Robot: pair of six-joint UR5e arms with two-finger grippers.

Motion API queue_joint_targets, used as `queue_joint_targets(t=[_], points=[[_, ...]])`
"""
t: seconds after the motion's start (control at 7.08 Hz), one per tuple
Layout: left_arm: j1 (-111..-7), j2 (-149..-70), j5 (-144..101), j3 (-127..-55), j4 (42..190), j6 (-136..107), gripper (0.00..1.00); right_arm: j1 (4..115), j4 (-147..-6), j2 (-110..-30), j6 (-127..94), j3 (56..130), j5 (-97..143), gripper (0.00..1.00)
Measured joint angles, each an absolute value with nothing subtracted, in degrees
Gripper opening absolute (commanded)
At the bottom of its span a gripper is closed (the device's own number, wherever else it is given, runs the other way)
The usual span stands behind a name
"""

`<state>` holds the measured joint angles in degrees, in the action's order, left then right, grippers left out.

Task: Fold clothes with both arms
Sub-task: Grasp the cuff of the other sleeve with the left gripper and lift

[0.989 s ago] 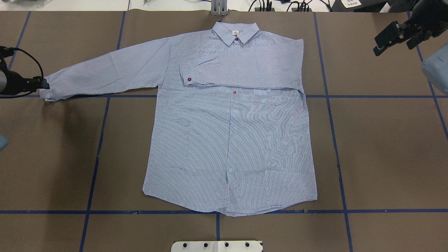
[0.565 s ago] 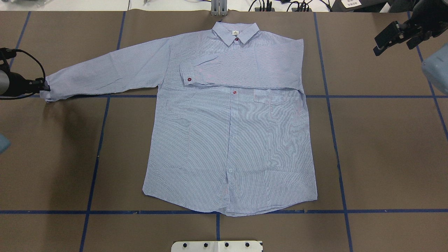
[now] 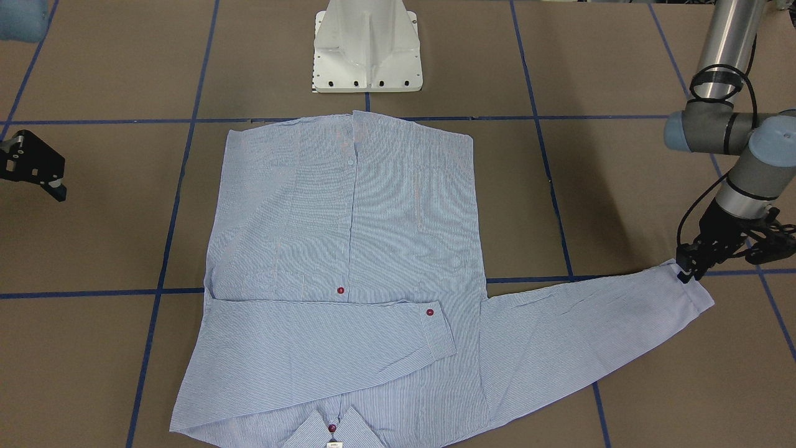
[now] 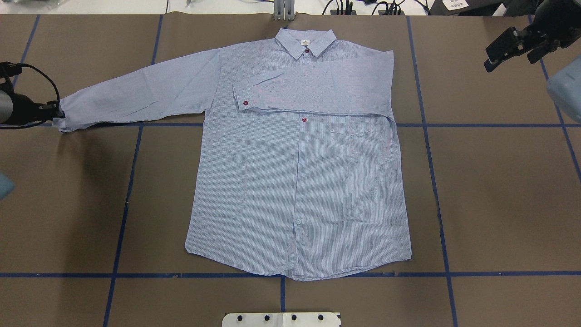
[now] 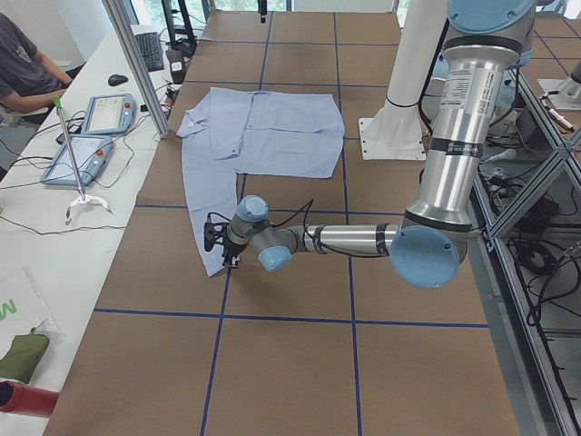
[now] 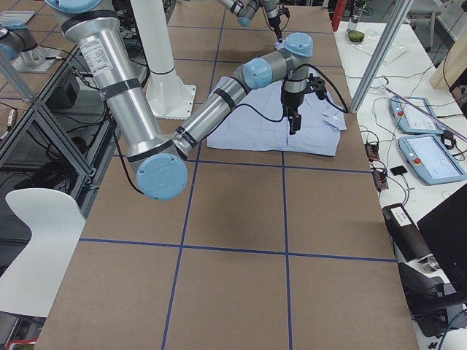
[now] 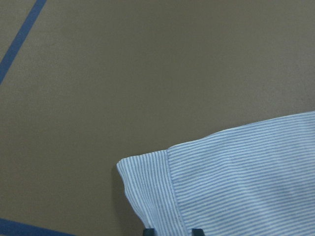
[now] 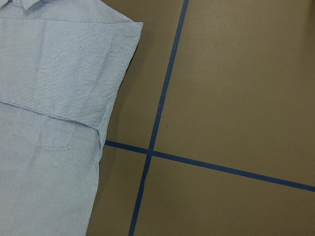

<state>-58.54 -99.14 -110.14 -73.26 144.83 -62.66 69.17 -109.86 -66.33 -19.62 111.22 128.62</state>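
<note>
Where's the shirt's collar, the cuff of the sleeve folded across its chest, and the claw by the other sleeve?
collar (image 4: pixel 306 43): overhead view, the middle of the collar.
folded sleeve's cuff (image 4: pixel 242 96): overhead view, the middle of the cuff band.
left gripper (image 3: pixel 686 272): front-facing view, midway between its black fingertips.

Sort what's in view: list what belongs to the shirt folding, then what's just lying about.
For the job:
- striped shirt, one sleeve already folded across the chest
- left gripper, at the outstretched sleeve's cuff
- right gripper, clear of the shirt

Just lying about:
- white pedestal base
- control tablets on the side table
- keyboard
</note>
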Motion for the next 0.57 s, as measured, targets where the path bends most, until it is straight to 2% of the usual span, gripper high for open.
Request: queue_joint_targets(t=[0.28, 0.57], points=[[-58.5, -99.1, -110.2, -73.2, 144.8, -62.5, 0.22, 69.1, -109.9, -66.3, -19.8, 111.2, 128.6, 1.0], [-58.5, -99.1, -110.1, -73.4, 144.7, -62.3, 0.04, 68.8, -109.8, -66.2, -20.1, 111.1, 128.4, 1.0]])
